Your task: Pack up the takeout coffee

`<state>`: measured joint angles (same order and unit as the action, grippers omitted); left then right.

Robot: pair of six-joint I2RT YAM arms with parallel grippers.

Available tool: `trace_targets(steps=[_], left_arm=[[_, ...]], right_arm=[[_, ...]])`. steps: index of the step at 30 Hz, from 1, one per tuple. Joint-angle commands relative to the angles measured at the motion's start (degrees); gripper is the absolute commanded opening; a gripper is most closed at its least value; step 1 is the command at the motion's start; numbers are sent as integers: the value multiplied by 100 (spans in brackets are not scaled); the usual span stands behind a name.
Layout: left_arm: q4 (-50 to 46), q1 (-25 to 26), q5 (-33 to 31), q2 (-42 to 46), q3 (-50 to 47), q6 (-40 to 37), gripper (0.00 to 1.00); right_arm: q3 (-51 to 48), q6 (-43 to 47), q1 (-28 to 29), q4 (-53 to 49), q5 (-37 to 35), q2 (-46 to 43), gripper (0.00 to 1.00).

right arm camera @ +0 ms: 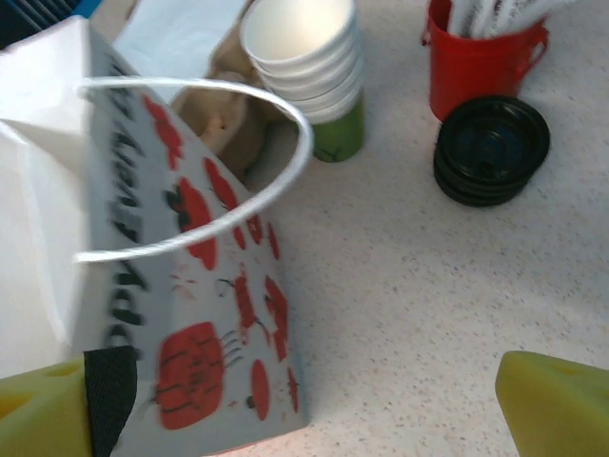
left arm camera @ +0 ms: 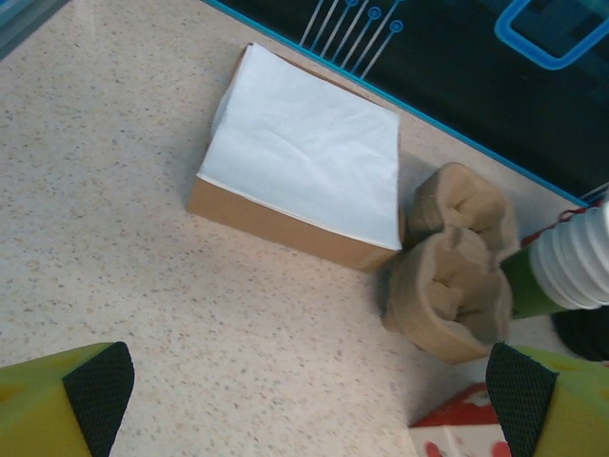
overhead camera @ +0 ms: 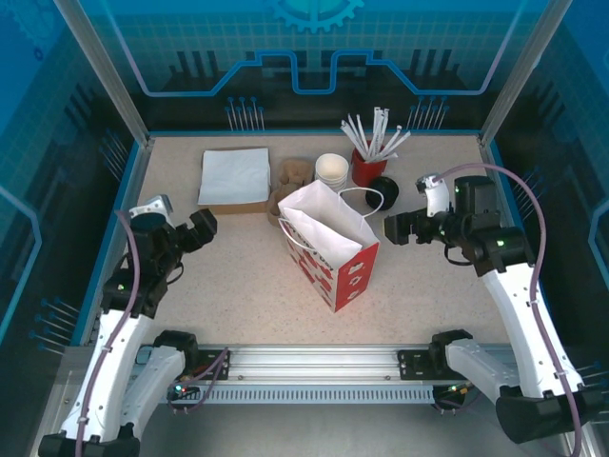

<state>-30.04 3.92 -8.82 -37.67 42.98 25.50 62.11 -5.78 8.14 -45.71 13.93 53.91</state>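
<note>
Jaws on the right gripper (right arm camera: 314,386) spread wide, nothing pinched. Printed side of the paper bag (right arm camera: 219,314) sits just beside one yellow finger (right arm camera: 48,409), contact unclear. Other finger is well apart from it, over bare table (right arm camera: 428,305). Same on the left gripper (left arm camera: 304,390): spread wide, empty, hovering above bare tabletop near the napkin box (left arm camera: 304,157).

Outward: bag stands upright mid-table, mouth open upward, white loop handle (right arm camera: 190,162) arching over the side facing the right gripper. Back row is crowded: napkin box, brown pulp carriers (left arm camera: 452,286), stack of white-rimmed cups (right arm camera: 309,57), red cup of straws (right arm camera: 481,62), black lids (right arm camera: 492,148) stacked just in front of it.

Open room: wide bare strip between left gripper and bag, narrower strip between bag and right gripper, bare front band up to the rail (overhead camera: 314,360). Blue rim (overhead camera: 285,133) bounds the left, back and right edges.

Place of the takeout coffee: cannot tell; bag's inside reads plain white from above. Its axis and facing cannot be told either.
</note>
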Motion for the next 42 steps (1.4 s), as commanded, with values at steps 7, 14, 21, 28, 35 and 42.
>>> trace_targets(steps=[7,14,21,28,35,42], left_arm=[[1515,13,-874,384,-1420,-543,99],[1938,12,-1016,122,-1813,-623,99],[2909,3,-1003,-638,-2075,-704,99],[3997,-2,-1103,-1513,-2096,-1292,99],[5280,-139,-881,-2360,-2179,-2066,99],[6555,-410,320,-3259,-2279,-2421,99]], right_arm=[[-2109,196,-232,2671,-1569,-505,100],[-3524,-79,-302,5191,-2487,37,100],[-3911,270,-352,7161,-2465,1225,100],[-4001,444,-532,8384,-2171,2087,100],[-3959,359,-601,9356,-1978,3231,100],[-3887,394,-552,9117,-2029,3193,100]])
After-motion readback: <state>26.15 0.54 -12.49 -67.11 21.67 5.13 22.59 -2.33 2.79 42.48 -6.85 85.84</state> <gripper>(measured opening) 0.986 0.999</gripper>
